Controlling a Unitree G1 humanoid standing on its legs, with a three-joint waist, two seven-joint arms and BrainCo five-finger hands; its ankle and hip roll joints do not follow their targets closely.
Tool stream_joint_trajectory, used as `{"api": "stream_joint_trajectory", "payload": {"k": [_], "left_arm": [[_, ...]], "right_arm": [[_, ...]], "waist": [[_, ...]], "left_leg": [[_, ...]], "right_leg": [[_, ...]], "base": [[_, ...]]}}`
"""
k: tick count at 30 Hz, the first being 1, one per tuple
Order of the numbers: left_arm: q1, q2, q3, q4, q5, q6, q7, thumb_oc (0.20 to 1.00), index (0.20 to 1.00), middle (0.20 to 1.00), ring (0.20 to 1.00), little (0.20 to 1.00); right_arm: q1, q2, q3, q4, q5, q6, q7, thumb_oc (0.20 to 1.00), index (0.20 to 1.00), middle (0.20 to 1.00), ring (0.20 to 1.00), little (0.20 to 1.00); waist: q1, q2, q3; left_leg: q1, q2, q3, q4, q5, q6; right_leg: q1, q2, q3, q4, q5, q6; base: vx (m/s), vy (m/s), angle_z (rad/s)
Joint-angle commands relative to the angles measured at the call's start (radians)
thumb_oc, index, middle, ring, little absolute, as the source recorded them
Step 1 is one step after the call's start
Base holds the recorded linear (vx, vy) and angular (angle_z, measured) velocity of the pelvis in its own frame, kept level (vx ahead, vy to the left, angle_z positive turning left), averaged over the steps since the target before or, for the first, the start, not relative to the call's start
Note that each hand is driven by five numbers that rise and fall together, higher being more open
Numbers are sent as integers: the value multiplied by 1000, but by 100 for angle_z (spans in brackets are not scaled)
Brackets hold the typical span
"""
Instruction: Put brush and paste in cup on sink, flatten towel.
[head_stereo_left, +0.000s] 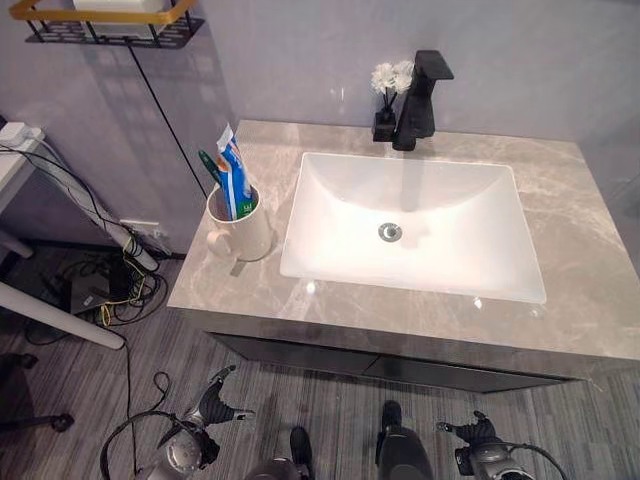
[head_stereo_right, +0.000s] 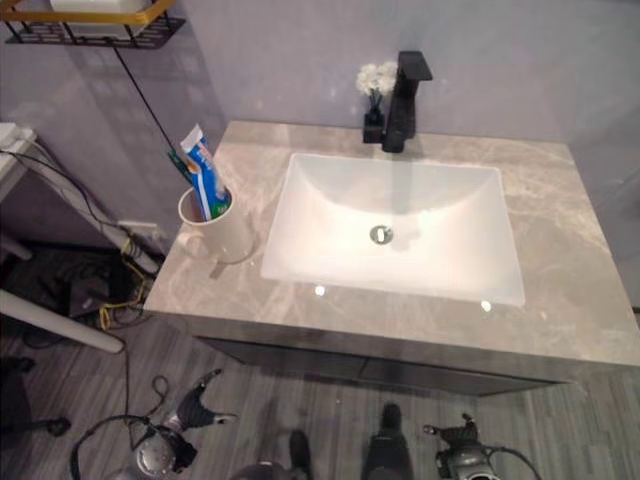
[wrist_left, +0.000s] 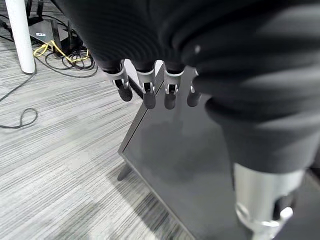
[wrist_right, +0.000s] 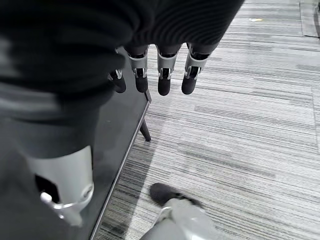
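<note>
A white cup (head_stereo_left: 240, 225) stands on the grey stone countertop (head_stereo_left: 590, 250), just left of the white basin (head_stereo_left: 330, 250). A green toothbrush (head_stereo_left: 211, 166) and a blue, white and red toothpaste tube (head_stereo_left: 234, 175) stick up out of the cup. Both hands hang low in front of the cabinet, well below the counter. My left hand (head_stereo_left: 215, 400) shows at the lower left and my right hand (head_stereo_left: 470, 432) at the lower right. In the wrist views the left hand's fingers (wrist_left: 148, 92) and the right hand's fingers (wrist_right: 163, 75) hang relaxed and hold nothing.
A black faucet (head_stereo_left: 418, 100) and a small vase of white flowers (head_stereo_left: 388, 95) stand behind the basin. A wall rack (head_stereo_left: 110, 25) with something white on it hangs at the upper left. Cables (head_stereo_left: 110, 290) and a white table leg (head_stereo_left: 60, 315) lie left of the dark cabinet (head_stereo_left: 400, 370).
</note>
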Motion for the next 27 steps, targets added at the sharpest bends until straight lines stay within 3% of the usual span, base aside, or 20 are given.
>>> {"api": "stream_joint_trajectory", "payload": {"k": [1, 6, 12, 20, 27], "left_arm": [[-10, 32, 28, -67, 44, -32, 5, 1000, 1000, 1000, 1000, 1000], [15, 25, 50, -96, 14, -47, -1, 1000, 1000, 1000, 1000, 1000], [40, 36, 37, -113, -6, -60, -11, 1000, 1000, 1000, 1000, 1000], [53, 35, 5, -113, 4, -78, -3, 1000, 1000, 1000, 1000, 1000], [110, 86, 24, -221, -56, -125, -18, 1000, 1000, 1000, 1000, 1000]], "right_arm": [[-14, -7, -13, 20, 36, -12, -21, 1000, 1000, 1000, 1000, 1000], [37, -13, -37, 49, 38, 1, -9, 1000, 1000, 1000, 1000, 1000], [27, -26, -9, 52, -18, 3, -11, 1000, 1000, 1000, 1000, 1000], [-61, -19, 141, -69, -109, -30, 3, 1000, 1000, 1000, 1000, 1000], [-120, -5, 297, -111, -255, -49, 42, 1000, 1000, 1000, 1000, 1000]], "waist": [[-12, -16, 0], [-15, -23, -38], [15, -19, -66], [52, -10, -73], [96, -11, -62]], "left_leg": [[9, -46, -27, 111, -140, -26], [23, -59, -53, 127, -164, -31], [19, -48, -82, 124, -157, -43], [19, -32, -102, 83, -126, -61], [14, -41, -133, 67, -104, -62]], "right_leg": [[-29, -18, 55, -15, 101, 26], [20, -1, 103, -63, 110, 23], [72, -4, 62, -90, 105, 20], [102, -8, 24, -113, 91, 17], [119, -33, -5, -119, 96, 22]], "base": [[104, -31, 27], [96, -49, 29], [74, -84, 13], [7, -48, 10], [-15, -2, 5]]}}
